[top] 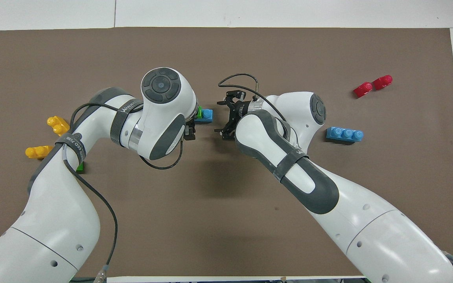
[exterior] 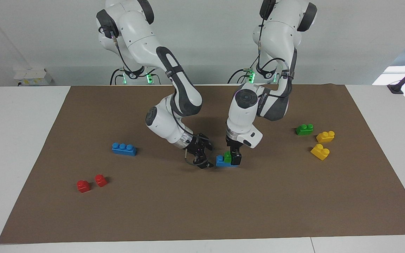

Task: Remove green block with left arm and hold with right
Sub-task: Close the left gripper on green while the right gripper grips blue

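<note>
Green plastic sits right by the open fingers of my left gripper (exterior: 233, 159): the green block (exterior: 227, 156) is stacked on a short blue brick (exterior: 220, 161) near the middle of the brown mat (exterior: 202, 211), about midway between the two long edges of the worktop. My right gripper (exterior: 202, 159), the one with the wire loop, is low over the mat just beside the blue brick's free end, its fingers spread and not touching the brick. Toward my left arm's end of the table lie a second green brick (exterior: 304, 129) and two yellow bricks (exterior: 322, 144); toward my right arm's end lie a longer blue brick (exterior: 124, 148) and two red bricks (exterior: 91, 183).
</note>
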Controlling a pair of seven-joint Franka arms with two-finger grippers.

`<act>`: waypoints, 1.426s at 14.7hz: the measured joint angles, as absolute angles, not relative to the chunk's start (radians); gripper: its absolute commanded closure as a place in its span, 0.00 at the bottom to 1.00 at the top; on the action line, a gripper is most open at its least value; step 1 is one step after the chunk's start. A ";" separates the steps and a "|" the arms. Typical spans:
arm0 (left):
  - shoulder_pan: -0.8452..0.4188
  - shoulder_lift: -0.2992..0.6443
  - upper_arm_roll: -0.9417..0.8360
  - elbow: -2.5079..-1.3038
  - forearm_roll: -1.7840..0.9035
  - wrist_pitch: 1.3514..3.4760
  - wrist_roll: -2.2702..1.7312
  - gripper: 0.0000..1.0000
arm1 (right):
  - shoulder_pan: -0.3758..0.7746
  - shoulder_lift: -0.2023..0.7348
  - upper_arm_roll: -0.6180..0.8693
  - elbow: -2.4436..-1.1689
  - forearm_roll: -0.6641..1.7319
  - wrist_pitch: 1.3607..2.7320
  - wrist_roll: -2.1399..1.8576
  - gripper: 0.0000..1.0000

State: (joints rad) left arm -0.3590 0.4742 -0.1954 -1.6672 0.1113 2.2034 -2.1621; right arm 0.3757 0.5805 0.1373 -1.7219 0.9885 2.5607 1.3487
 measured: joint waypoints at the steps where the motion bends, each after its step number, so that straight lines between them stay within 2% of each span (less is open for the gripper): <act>1: -0.359 0.474 -0.195 -1.667 0.111 2.203 -2.162 0.00 | 0.375 0.583 0.137 -1.715 0.989 2.558 1.349 0.07; 8: -0.359 0.474 -0.195 -1.667 0.112 2.197 -2.162 0.00 | 0.390 0.598 0.141 -1.697 0.988 2.557 1.349 0.07; 16: -0.350 0.472 -0.193 -1.667 0.114 2.180 -2.161 0.00 | 0.439 0.673 0.143 -1.628 0.988 2.581 1.351 0.08; 17: -0.348 0.472 -0.193 -1.667 0.114 2.177 -2.161 0.00 | 0.441 0.682 0.143 -1.624 0.988 2.587 1.351 0.12; 19: -0.345 0.472 -0.191 -1.667 0.115 2.174 -2.159 0.00 | 0.440 0.692 0.143 -1.619 0.988 2.593 1.352 0.27; 21: -0.345 0.471 -0.191 -1.667 0.115 2.172 -2.159 0.00 | 0.436 0.692 0.142 -1.613 0.988 2.593 1.353 0.57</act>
State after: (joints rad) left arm -0.3449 0.4713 -0.1911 -1.6672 0.1151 2.1718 -2.1593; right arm 0.4363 0.6919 0.1417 -1.6127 0.9884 2.5930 1.3529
